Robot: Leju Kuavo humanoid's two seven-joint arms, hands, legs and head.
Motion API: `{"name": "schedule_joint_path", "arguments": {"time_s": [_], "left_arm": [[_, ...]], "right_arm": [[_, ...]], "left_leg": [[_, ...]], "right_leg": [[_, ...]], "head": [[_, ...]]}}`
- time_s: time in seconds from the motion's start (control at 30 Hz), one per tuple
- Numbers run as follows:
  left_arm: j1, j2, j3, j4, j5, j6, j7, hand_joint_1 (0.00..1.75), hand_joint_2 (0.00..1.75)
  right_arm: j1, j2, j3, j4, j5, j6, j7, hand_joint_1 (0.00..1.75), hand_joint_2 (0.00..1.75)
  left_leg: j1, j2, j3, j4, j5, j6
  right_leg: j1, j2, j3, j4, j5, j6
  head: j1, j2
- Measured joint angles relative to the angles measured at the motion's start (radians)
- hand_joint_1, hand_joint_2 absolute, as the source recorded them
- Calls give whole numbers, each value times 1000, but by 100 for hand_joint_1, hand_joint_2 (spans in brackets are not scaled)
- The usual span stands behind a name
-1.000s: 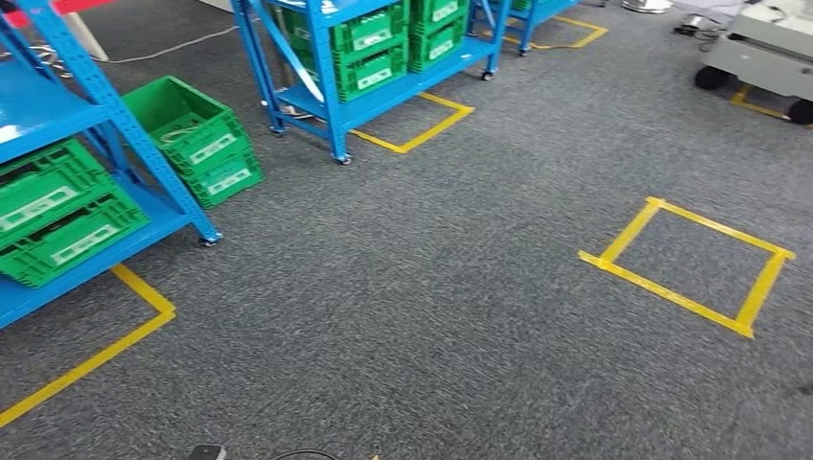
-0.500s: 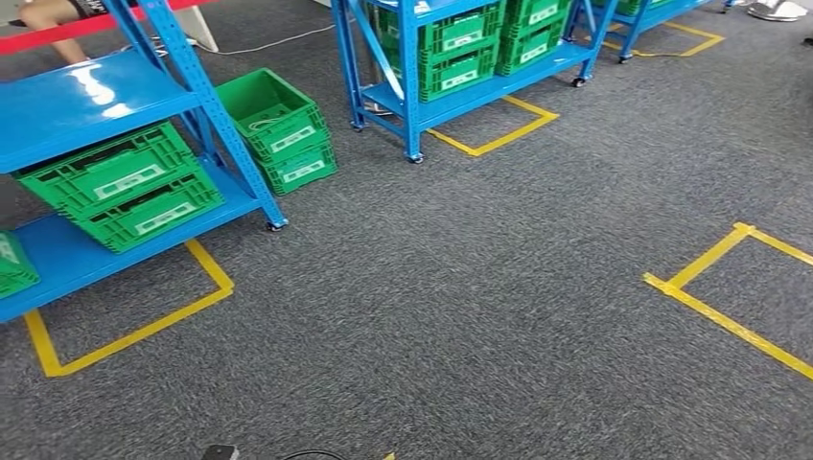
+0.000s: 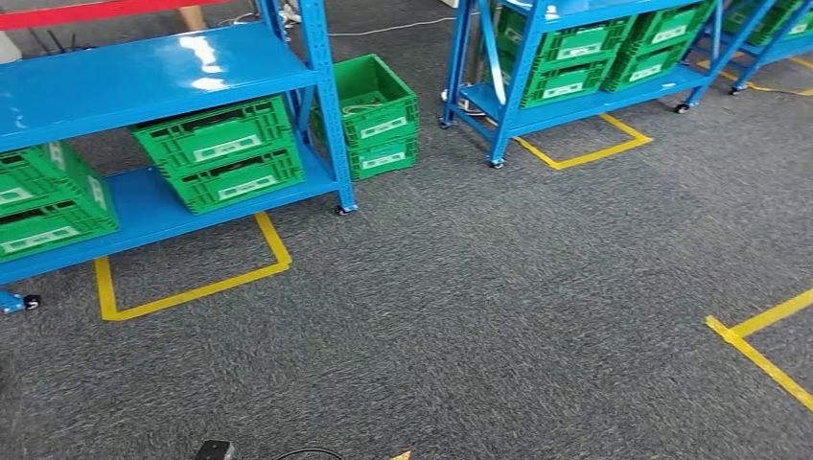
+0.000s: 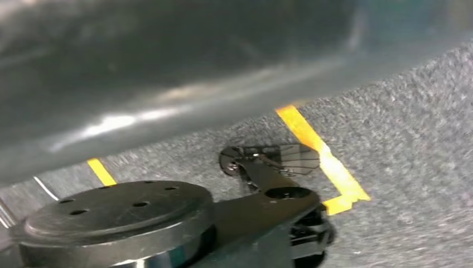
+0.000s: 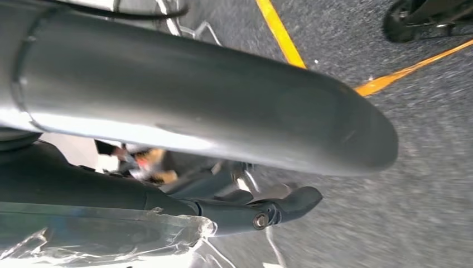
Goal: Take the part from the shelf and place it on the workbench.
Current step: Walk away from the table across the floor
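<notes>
A blue metal shelf point(image 3: 153, 72) stands at the upper left of the head view. Green crates point(image 3: 220, 153) sit on its lower board, with another green stack point(image 3: 43, 201) further left. Its glossy upper board is bare where I can see it. I cannot make out any part among the crates. In the left wrist view, dark blurred fingers point(image 4: 279, 192) hang over grey carpet. In the right wrist view, a dark finger point(image 5: 279, 209) points at the carpet beside crinkled clear plastic point(image 5: 100, 237). Nothing is plainly held in either hand.
Two stacked green crates point(image 3: 379, 115) stand on the floor beside the shelf's right post. A second blue shelf point(image 3: 575, 101) with green crates stands at the upper right. Yellow tape marks the floor under the near shelf point(image 3: 192, 287) and at the right edge point(image 3: 757, 355). Grey carpet lies between.
The whole picture has slid right: the camera has turned left. The near shelf now spans the upper left, and the yellow square has gone almost off the right edge.
</notes>
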Motion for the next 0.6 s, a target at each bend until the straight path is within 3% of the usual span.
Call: {"name": "schedule_joint_path", "arguments": {"time_s": [0.07, 0.1, 0.13, 0.17, 0.23, 0.3, 0.33, 0.37, 0.4, 0.47, 0.5, 0.53, 0.6], "left_arm": [[-1, 0, 0, 0, 4, -7, 1, 0, 0], [0, 0, 0, 0, 4, -9, 2, 0, 0], [1, 0, 0, 0, 5, -11, 2, 0, 0], [2, 0, 0, 0, 6, -12, 2, 0, 0], [2, 1, 1, 0, 8, -13, -1, 0, 0], [2, 2, 1, 0, 13, -14, -10, 0, 0], [3, 3, 1, 0, 15, -11, -15, 0, 0], [5, 3, 1, 1, 15, -8, -18, 0, 0], [8, 3, 1, 2, 15, -4, -19, 0, 0], [8, 3, 1, 4, 14, 2, -19, 0, 0], [6, 3, 1, 6, 13, 3, -19, 0, 0], [3, 3, 1, 7, 12, 4, -19, 0, 0], [1, 3, 1, 10, 12, 4, -19, 0, 0]], "right_arm": [[3, 0, 3, 0, 2, -3, -4, 0, 0], [4, 0, 4, 0, 3, -5, -4, 0, 0], [5, 0, 5, 0, 3, -6, -4, 0, 0], [5, 0, 6, 0, 3, -7, -3, 0, 0], [6, 1, 7, 0, 3, -13, -3, 0, 0], [6, 3, 8, 1, 2, -22, -13, 0, 0], [6, 4, 8, 1, 0, -27, -19, 0, 0], [6, 4, 8, 1, -2, -31, -25, 0, 0], [5, 5, 8, 1, -4, -34, -23, 0, 0], [7, 5, 7, 1, -7, -38, -12, 0, 0], [8, 5, 7, 1, -7, -38, -8, 0, 0], [10, 5, 7, 1, -8, -35, -7, 0, 0], [13, 5, 7, 1, -9, -27, -6, 0, 0]], "left_leg": [[0, -29, -1, 0, 0, 4], [-1, -44, -1, 1, 0, 5], [0, -59, 1, 1, 0, 5], [1, -75, 2, 1, 0, 3], [2, -105, 2, 5, 0, -5], [2, -129, -6, 8, 3, -18], [2, -141, -11, 8, 7, -25], [4, -151, -14, 5, 10, -32], [4, -142, -18, 7, 10, -38], [1, -87, -42, 55, -21, -47], [-1, -51, -68, 109, -52, -50], [-1, -31, -102, 180, -87, -52], [-1, -21, -151, 285, -121, -54]], "right_leg": [[0, 23, -67, 136, -53, 0], [0, 26, -85, 166, -53, 0], [0, 27, -85, 153, -33, -2], [-2, 32, -64, 100, 5, -3], [-9, 79, -5, -41, 73, -3], [-15, 123, 27, -111, 90, -3], [-15, 127, 30, -115, 87, -7], [-14, 115, 31, -114, 89, -13], [-13, 102, 31, -116, 91, -20], [-13, 73, 34, -121, 94, -33], [-11, 57, 34, -122, 94, -37], [-8, 40, 34, -122, 93, -41], [-5, 5, 35, -122, 90, -44]], "head": [[2, 0], [2, 0], [2, 0], [2, 0], [3, 0], [3, 0], [3, 0], [2, 0], [2, 0], [-6, 0], [-10, 0], [-13, 0], [-14, 0]]}}
